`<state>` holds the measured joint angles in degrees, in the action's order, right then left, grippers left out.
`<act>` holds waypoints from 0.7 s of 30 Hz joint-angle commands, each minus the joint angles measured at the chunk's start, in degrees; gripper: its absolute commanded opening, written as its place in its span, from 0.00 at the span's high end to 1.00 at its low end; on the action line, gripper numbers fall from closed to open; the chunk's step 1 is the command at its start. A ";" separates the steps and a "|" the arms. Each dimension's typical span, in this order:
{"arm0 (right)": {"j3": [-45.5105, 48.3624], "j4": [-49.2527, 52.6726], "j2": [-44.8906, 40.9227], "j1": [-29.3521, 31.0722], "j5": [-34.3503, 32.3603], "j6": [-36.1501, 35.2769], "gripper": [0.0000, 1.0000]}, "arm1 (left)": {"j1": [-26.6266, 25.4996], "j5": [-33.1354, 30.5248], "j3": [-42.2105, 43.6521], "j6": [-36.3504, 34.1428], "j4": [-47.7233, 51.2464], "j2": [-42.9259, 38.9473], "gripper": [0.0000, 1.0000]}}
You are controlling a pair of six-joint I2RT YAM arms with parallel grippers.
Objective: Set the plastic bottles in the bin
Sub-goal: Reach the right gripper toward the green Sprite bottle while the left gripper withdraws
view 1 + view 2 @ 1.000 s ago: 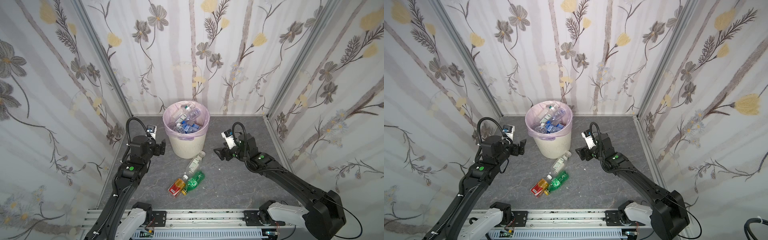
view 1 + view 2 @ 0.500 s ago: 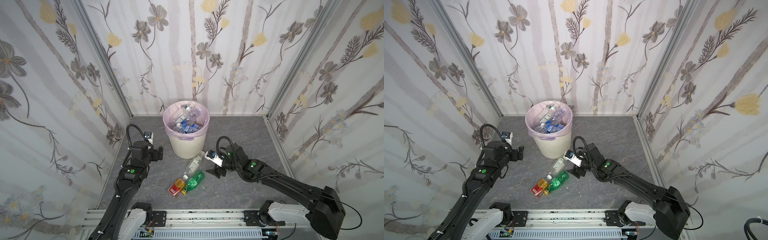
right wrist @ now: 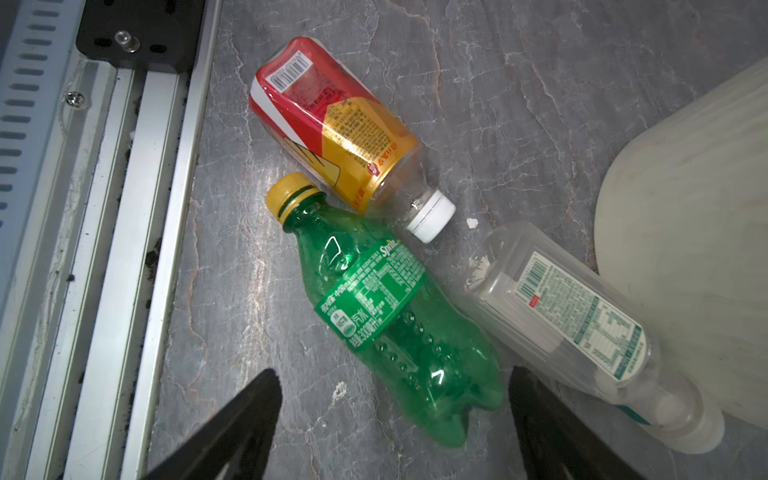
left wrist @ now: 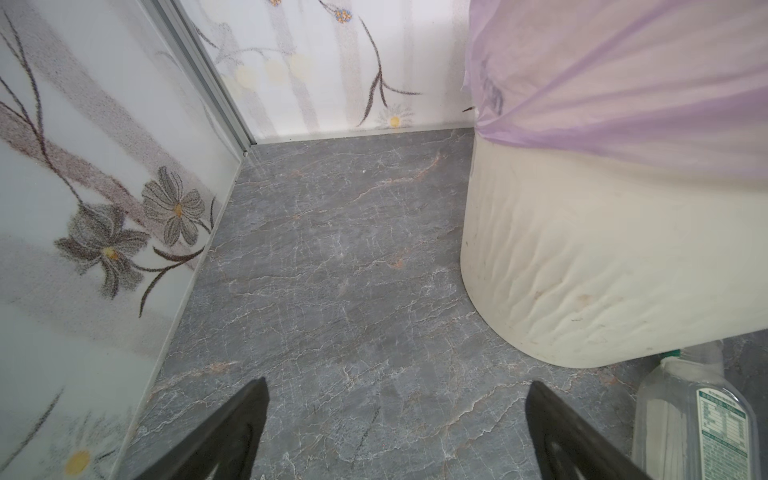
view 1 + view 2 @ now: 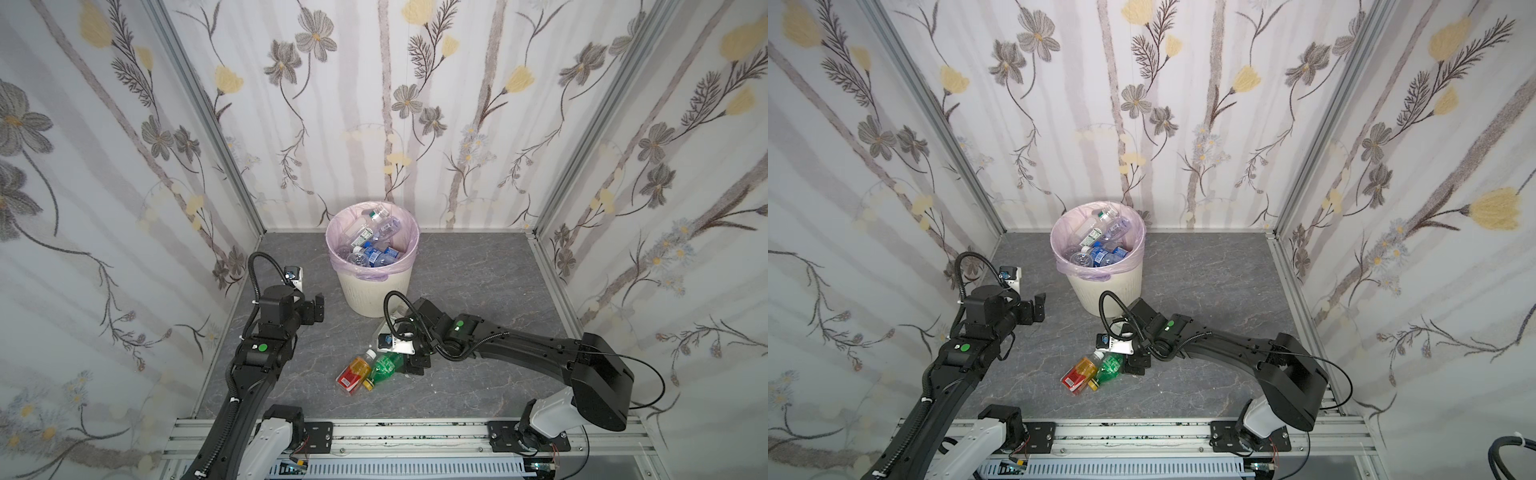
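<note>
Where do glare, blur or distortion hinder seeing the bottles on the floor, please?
Right wrist view: sharp, labels readable, only small glints on the green bottle and amber bottle. Left wrist view: the clear bottle is cropped at the frame edge. Both top views: even light, wall posts splayed by the wide lens.

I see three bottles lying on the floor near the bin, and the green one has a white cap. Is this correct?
Not quite. The green bottle has a yellow cap, as the right wrist view shows; the white cap belongs to the amber bottle. The rest is right.
</note>
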<state>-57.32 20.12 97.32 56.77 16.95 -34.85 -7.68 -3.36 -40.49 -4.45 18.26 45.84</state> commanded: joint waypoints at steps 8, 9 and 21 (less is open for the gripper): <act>-0.86 -3.78 5.89 1.26 -0.86 -1.02 0.15 | 0.28 1.06 0.41 0.15 -0.64 -0.06 0.02; -0.78 -4.38 6.20 1.30 -1.27 -0.85 0.15 | 0.27 1.07 0.41 0.10 -0.62 -0.09 0.02; -0.95 -7.64 10.56 1.56 -4.88 -0.57 0.17 | 0.56 1.71 0.61 -0.13 -0.60 -0.05 0.02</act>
<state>-58.06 14.72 107.31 58.17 12.88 -34.98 -7.20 -1.80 -39.97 -4.45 18.31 46.04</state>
